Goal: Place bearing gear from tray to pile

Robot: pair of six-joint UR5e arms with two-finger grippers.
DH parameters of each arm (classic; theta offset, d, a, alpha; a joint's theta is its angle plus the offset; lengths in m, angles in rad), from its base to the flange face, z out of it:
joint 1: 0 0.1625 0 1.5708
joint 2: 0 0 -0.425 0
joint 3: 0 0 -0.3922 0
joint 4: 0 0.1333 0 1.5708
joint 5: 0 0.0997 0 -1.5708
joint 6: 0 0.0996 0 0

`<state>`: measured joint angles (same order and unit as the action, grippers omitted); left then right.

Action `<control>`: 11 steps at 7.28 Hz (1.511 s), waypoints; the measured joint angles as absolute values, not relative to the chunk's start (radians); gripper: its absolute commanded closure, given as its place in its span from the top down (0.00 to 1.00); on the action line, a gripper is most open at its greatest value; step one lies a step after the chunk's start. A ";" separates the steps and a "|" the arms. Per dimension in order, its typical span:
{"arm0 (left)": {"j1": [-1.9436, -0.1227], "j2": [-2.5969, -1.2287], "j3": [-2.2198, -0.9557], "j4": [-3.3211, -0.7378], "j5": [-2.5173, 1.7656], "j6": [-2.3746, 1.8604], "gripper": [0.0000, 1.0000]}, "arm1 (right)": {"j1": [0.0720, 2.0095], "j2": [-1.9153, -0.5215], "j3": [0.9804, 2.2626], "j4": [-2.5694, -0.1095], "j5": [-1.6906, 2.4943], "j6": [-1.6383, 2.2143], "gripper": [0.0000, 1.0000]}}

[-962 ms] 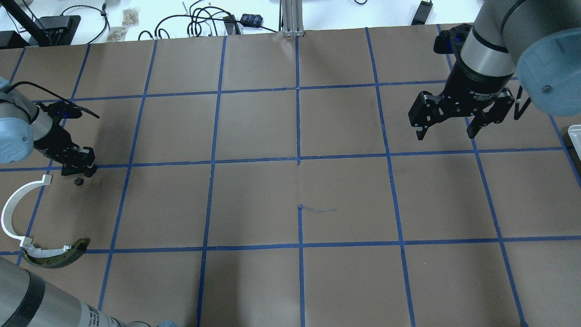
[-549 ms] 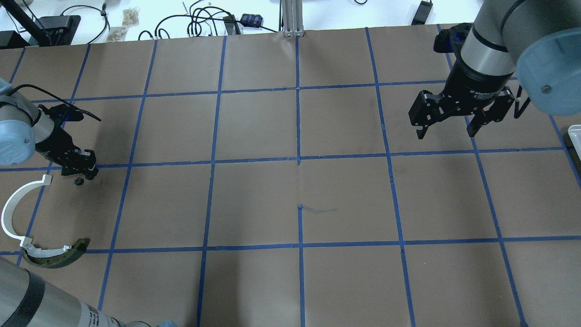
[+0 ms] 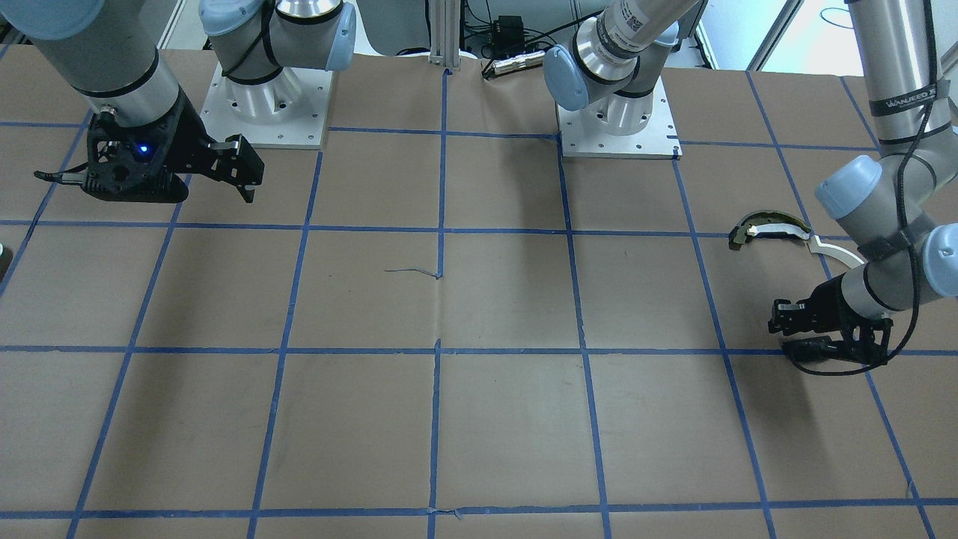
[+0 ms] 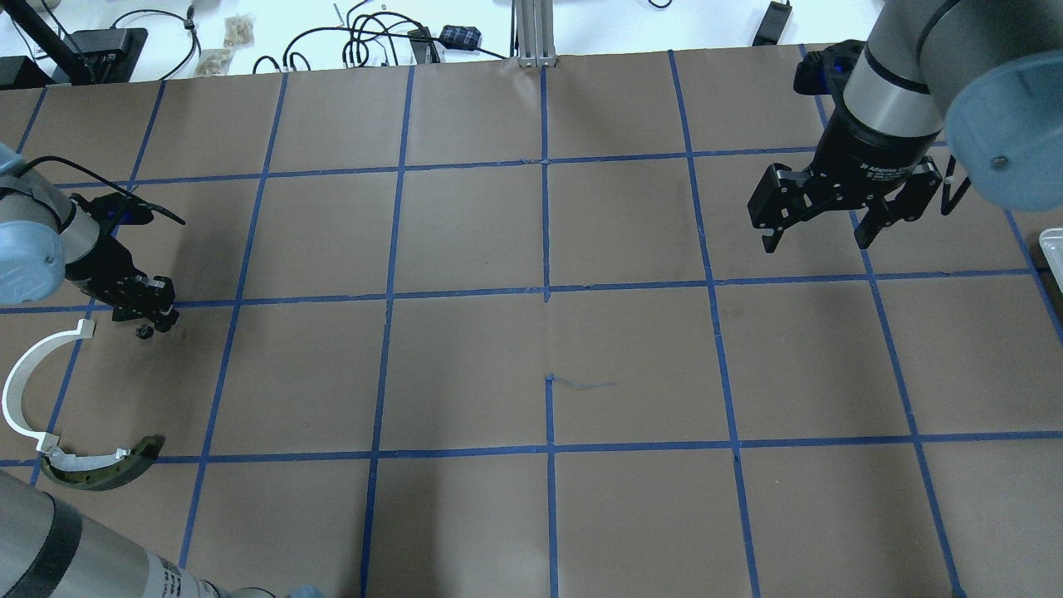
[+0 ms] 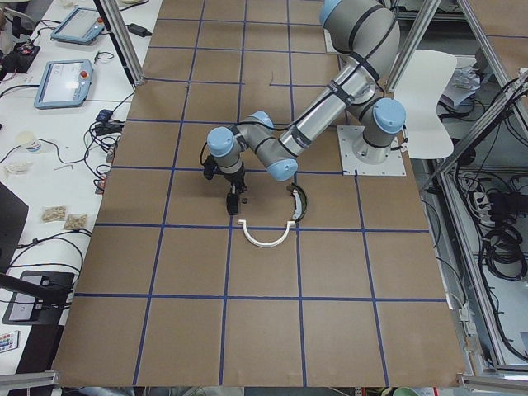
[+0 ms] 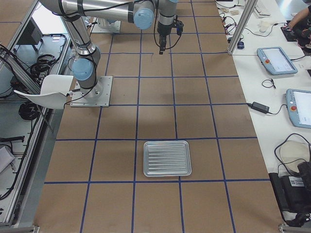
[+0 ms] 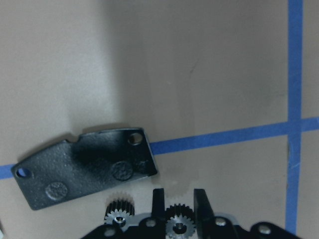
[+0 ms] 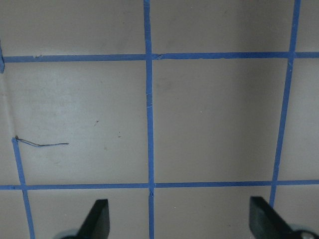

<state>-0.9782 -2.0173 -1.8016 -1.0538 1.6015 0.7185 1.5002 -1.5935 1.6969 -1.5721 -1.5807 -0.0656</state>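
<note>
A table (image 4: 465,224) covered in brown paper and marked off in squares by blue tape fills every view. White benches strewn with cables (image 4: 374,37) run along its far side, and two teach pendants (image 6: 277,60) lie on the bench across from the robot.

Two arms stand on plates at the table edge. The right arm (image 4: 897,83) holds the right gripper (image 4: 816,246) above bare paper with its jaws spread wide and nothing between them. The left arm (image 3: 883,202) bends low over the pile.

One ribbed metal tray (image 6: 166,158) lies at the robot's right end of the table, well apart from the pile. The overhead view cuts it to a corner at the frame edge.

The pile holds one thin white arc strip (image 4: 7,397) and one olive-and-white curved piece (image 4: 95,475) touching the arc's end. One flat black plate (image 7: 84,167) with holes shows in the left wrist, front and left views, hidden under the gripper from overhead.

The left gripper (image 7: 179,194) has its jaws drawn close, clamped on one small bearing gear (image 7: 175,219) just beside the plate's edge. A second gear (image 7: 118,209) sits beside the plate's edge, partly behind the gripper. From the front view both gears are hidden.
</note>
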 measured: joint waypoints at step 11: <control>-0.993 -1.984 -1.837 -1.113 1.604 0.599 0.62 | 1.500 -1.583 1.720 -1.638 -1.582 -0.063 1.00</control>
